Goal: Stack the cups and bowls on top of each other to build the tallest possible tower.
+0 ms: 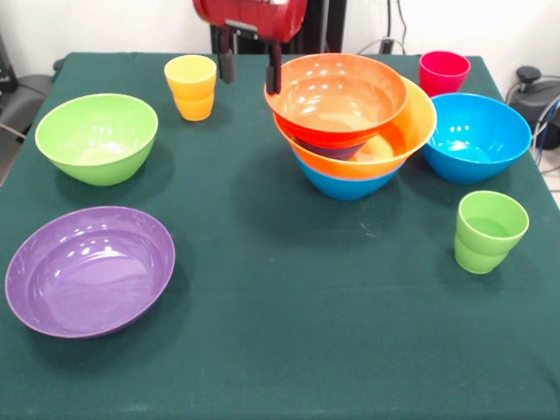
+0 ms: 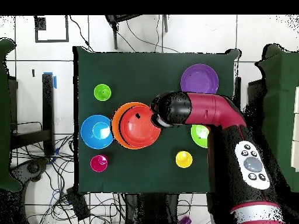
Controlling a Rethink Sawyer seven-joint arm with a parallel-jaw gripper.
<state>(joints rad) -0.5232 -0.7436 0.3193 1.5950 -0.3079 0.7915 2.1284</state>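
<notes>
- We see the end effector [image 1: 250, 68] hanging from the red arm [image 2: 204, 111] just beside the tower [image 1: 350, 131], its two dark fingers [image 1: 227, 63] apart and empty; one finger hangs at the top bowl's rim.
- The tower is a leaning pile: an orange-red bowl [image 1: 337, 98] on top, a yellow-orange bowl [image 1: 404, 136] under it, a blue bowl [image 1: 346, 184] lowest. A dark sliver shows between the top two; we cannot tell what it is.
- From above, the tower [image 2: 135, 125] sits near the middle of the green surface [image 1: 280, 332], with the arm's end just beside it.
- A second blue bowl [image 1: 477, 136] stands upright, touching or just beside the tower.
- The red-pink cup [image 1: 444, 72] stands behind that bowl, near the surface's far edge.
- The light green cup [image 1: 488, 231] stands alone in front of the blue bowl.
- The yellow cup [image 1: 192, 86] stands upright near the end effector, on the side away from the tower.
- The lime bowl [image 1: 96, 136] and the purple bowl [image 1: 89, 269] sit well apart from the tower; the purple one sits flat.
</notes>
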